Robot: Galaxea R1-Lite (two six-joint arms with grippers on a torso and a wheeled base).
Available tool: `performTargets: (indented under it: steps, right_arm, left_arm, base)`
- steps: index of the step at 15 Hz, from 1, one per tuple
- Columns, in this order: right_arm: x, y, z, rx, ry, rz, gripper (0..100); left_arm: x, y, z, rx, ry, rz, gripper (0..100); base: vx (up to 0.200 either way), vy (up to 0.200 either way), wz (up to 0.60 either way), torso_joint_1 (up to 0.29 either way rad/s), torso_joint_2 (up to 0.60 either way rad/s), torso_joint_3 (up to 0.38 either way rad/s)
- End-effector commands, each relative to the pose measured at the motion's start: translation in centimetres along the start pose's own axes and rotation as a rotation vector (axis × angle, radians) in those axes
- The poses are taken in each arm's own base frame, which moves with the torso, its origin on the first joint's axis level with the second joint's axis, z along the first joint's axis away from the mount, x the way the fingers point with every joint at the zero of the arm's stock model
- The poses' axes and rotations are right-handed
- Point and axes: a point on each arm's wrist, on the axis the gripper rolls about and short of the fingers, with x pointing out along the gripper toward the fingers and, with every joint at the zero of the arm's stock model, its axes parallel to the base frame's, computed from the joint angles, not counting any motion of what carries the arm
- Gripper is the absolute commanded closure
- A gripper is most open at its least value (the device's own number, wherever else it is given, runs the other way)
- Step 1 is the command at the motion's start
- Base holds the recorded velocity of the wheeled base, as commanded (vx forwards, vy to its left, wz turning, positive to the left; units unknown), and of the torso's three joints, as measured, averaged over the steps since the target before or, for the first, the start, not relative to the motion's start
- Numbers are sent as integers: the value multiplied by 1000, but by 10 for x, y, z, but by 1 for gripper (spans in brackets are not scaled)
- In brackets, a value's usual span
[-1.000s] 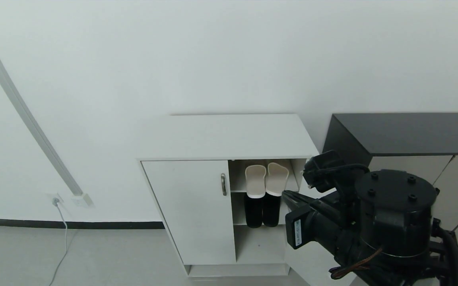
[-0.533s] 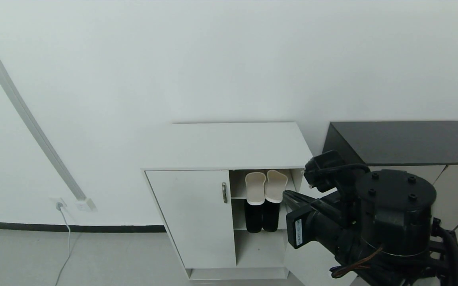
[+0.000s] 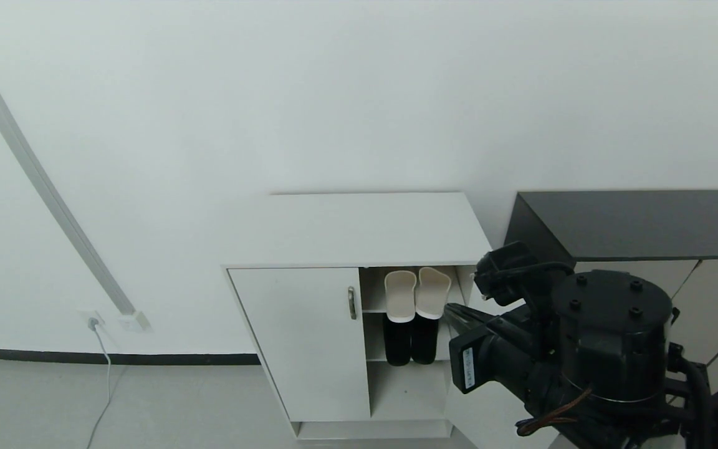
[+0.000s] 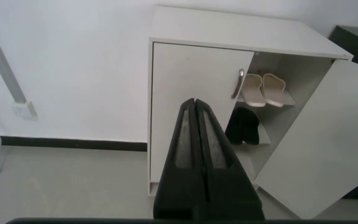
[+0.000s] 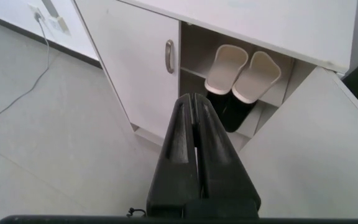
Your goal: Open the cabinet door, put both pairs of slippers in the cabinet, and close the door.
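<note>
A white cabinet (image 3: pixel 365 227) stands against the wall, its left door (image 3: pixel 303 343) closed and its right door (image 3: pixel 483 418) swung open. A white pair of slippers (image 3: pixel 417 293) stands on the upper shelf and a black pair (image 3: pixel 410 340) on the shelf below, both toe-up. My right gripper (image 3: pixel 449 307) is shut and empty, level with the open compartment and just in front of it. Its own view shows the shut gripper (image 5: pixel 193 96) below the white slippers (image 5: pixel 241 73) and black slippers (image 5: pixel 234 111). My left gripper (image 4: pixel 194 101) is shut, empty, facing the closed door.
A dark-topped cabinet (image 3: pixel 633 218) stands right beside the white one. A wall socket with a cable (image 3: pixel 92 323) and a slanted wall duct (image 3: pixel 35 174) are at the left. Bare grey floor (image 3: pixel 147 405) lies before the cabinet.
The head camera tilted, so the whole picture sank a little. The right arm shifted slightly. Slippers and doors stay as they were.
</note>
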Motion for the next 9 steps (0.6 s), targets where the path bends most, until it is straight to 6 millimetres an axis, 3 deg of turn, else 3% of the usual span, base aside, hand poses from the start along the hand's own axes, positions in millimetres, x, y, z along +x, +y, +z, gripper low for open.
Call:
performTargets:
  steps: [1,6,9]
  right_arm:
    - [1,0,-1,-2,5,-2,100]
    - [6,-5,-3,-1,13,-21,100]
    - [11,-11,-5,2,23,-24,100]
  left_arm:
    - [0,0,0,-1,1,1,100]
    - [0,0,0,-1,1,1,100]
    - [0,0,0,-1,1,2,100]
  base:
    - [0,0,-600,2,2,2]
    - [0,0,-600,6,-1,1]
    - [0,0,0,0,0,0]
